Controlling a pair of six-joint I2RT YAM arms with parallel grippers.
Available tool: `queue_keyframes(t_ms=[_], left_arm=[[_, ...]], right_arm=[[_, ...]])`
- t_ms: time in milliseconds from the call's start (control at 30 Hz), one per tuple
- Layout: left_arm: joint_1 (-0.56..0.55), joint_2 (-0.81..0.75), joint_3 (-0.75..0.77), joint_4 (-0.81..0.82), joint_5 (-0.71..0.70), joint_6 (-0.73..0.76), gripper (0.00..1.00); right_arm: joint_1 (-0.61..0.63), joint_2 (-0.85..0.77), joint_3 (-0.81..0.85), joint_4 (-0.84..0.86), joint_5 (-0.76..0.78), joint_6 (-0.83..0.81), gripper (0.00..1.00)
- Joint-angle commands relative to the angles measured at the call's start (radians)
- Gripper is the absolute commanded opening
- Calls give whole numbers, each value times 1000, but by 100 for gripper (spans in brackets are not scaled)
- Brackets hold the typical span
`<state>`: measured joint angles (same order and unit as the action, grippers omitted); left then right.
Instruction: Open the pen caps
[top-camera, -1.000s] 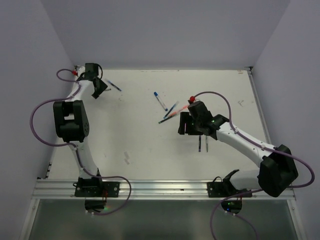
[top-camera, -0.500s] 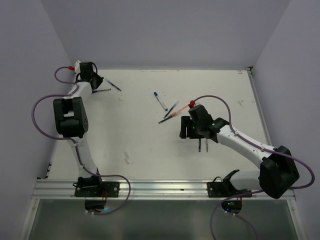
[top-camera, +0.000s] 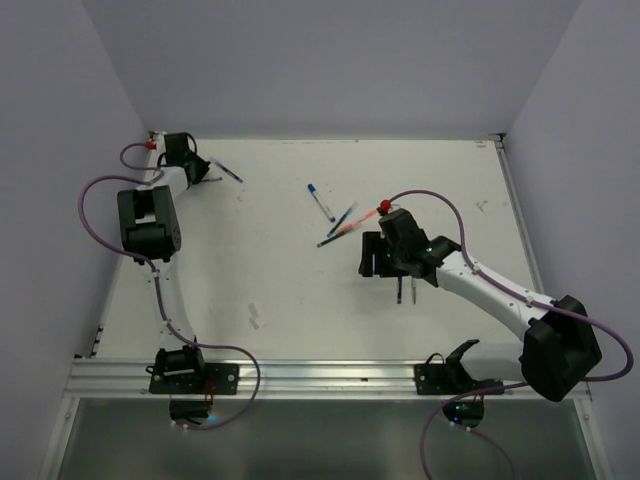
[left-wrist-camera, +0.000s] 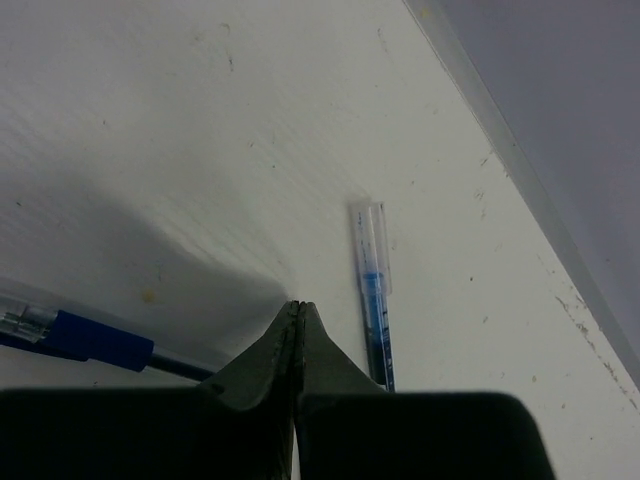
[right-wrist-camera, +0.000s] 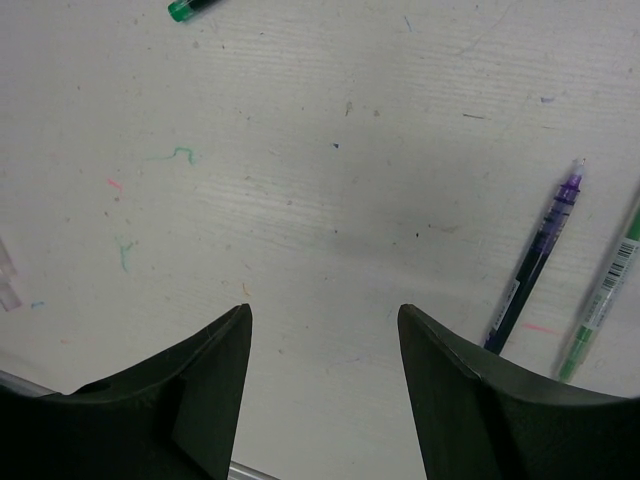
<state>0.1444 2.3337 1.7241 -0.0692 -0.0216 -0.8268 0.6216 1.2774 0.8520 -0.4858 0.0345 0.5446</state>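
My left gripper (left-wrist-camera: 297, 304) is shut with nothing between its fingers, low over the table in the far left corner (top-camera: 198, 168). Just right of its tips lies a blue pen (left-wrist-camera: 374, 310) with a clear cap (left-wrist-camera: 369, 232). To the left lies another pen with a blue cap (left-wrist-camera: 95, 341). My right gripper (right-wrist-camera: 323, 312) is open over bare table near the middle (top-camera: 370, 258). A purple pen (right-wrist-camera: 535, 260) and a green pen (right-wrist-camera: 604, 296) lie to its right. A blue-and-white pen (top-camera: 320, 201), a dark blue pen (top-camera: 342, 219) and an orange-red pen (top-camera: 348, 230) lie beyond it.
The table's raised rim (left-wrist-camera: 520, 165) and the wall run close past the left gripper. A green pen end (right-wrist-camera: 190, 8) shows at the top of the right wrist view. Two pens (top-camera: 406, 290) lie under the right forearm.
The left gripper has shut from partly open, and its arm has pulled back toward the far left corner. The right arm has shifted only slightly.
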Motion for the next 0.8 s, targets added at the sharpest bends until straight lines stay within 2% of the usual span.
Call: queue_keyframes(t_ms=[0, 133, 167, 367, 567, 767], left_arm=[[9, -25, 25, -46, -18, 3, 0], [7, -53, -29, -159, -47, -11, 0], [7, -68, -90, -167, -75, -29, 0], [7, -206, -306, -153, -104, -67, 0], [-22, -299, -437, -127, -55, -26, 0], [-54, -427, -528, -103, -100, 0, 0]], right_arm=[[-3, -24, -5, 13, -13, -12, 64], [-3, -27, -1, 16, -24, -12, 64], [-3, -29, 1, 19, -24, -11, 64], [-3, -52, -4, 27, -31, -2, 64], [-3, -76, -37, 53, -59, 15, 64], [-3, -84, -51, 64, -73, 15, 64]])
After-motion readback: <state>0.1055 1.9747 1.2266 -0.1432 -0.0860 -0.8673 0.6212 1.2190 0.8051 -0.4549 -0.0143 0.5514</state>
